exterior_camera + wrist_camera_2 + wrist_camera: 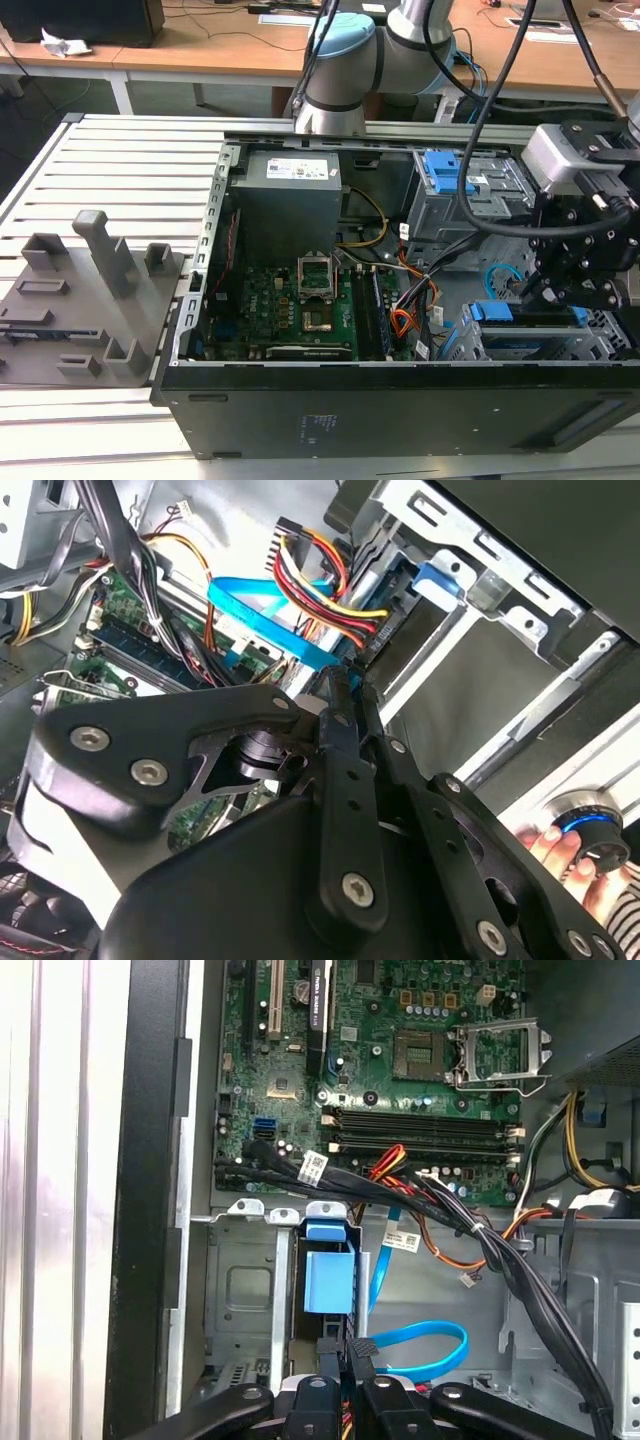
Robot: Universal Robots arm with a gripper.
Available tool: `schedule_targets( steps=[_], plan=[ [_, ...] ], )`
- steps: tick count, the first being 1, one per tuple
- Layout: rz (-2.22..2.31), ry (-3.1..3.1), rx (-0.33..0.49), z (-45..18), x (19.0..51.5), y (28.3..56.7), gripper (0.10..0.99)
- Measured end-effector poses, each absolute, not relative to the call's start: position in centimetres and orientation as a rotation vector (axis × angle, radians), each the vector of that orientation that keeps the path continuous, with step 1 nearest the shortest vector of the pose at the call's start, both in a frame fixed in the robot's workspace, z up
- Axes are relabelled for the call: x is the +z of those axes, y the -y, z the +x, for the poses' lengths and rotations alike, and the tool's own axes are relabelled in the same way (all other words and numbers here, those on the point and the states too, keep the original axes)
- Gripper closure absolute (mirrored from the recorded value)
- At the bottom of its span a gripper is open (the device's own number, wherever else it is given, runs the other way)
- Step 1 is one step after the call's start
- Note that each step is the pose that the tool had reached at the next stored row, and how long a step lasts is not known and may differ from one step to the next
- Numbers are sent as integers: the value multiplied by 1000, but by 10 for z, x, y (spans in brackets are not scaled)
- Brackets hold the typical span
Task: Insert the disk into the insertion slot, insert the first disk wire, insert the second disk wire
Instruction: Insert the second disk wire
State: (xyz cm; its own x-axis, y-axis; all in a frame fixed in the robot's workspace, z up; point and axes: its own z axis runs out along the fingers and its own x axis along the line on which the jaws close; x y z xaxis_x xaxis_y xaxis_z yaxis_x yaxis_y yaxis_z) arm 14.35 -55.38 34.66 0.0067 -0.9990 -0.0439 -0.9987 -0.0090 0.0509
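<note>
The disk (520, 328), in its blue carrier (329, 1280), lies inside the insertion slot (603, 338), the low grey cage at the case's front corner. My gripper (533, 292) hangs at the disk's rear end. In both wrist views its fingertips (345, 675) press together where the second disk wire (265, 602) ends, so the gripper (345, 1357) is shut on that wire's small plug. The light blue cable loops out beside it (425, 1348). The first disk wire (335, 592), a red, orange and black bundle, runs down to the disk's edge right beside the fingers.
The taller grey bay (462, 190) with blue latches stands behind the slot. A thick black cable bundle (500, 1255) crosses over the motherboard (400, 1050). The power supply (290, 195) fills the back. A grey fixture plate (90, 290) lies outside the case. A person's hand (555, 850) holds a knob.
</note>
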Motion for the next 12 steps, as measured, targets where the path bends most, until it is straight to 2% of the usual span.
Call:
schedule_targets(
  steps=[12],
  plan=[
    [2233, 2218, -128, 144, 346, 554, 929]
  ],
)
